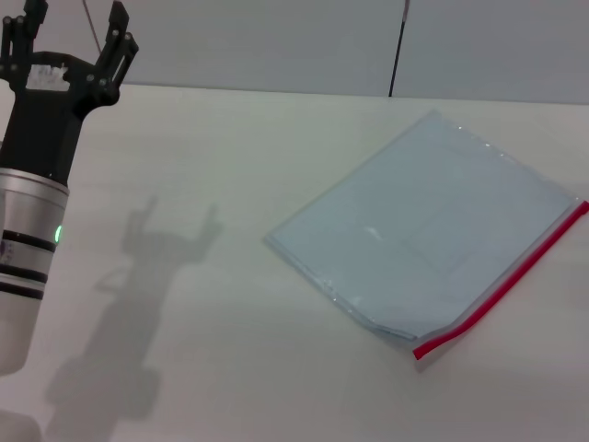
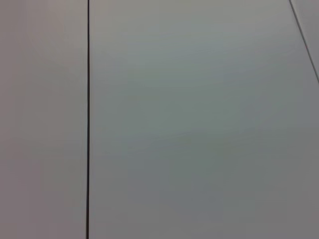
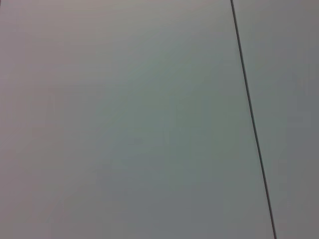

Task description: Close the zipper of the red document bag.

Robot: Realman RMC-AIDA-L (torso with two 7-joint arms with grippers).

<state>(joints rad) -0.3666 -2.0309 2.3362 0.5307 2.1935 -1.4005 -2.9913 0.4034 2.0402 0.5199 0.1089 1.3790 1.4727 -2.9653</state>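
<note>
The red document bag [image 1: 433, 230], a flat translucent pale blue pouch, lies at an angle on the white table [image 1: 184, 350], right of centre in the head view. Its zipper [image 1: 506, 281] is a thin red strip along the bag's right edge, and the near end curls up slightly. I cannot make out the slider. My left gripper [image 1: 75, 32] is raised at the far left, well away from the bag, fingers spread open and holding nothing. The right gripper is out of view. Both wrist views show only a plain wall.
The table's far edge meets a grey wall [image 1: 276, 41] with a dark vertical seam [image 1: 398, 46]. The left arm's shadow [image 1: 147, 276] falls on the table between the arm and the bag.
</note>
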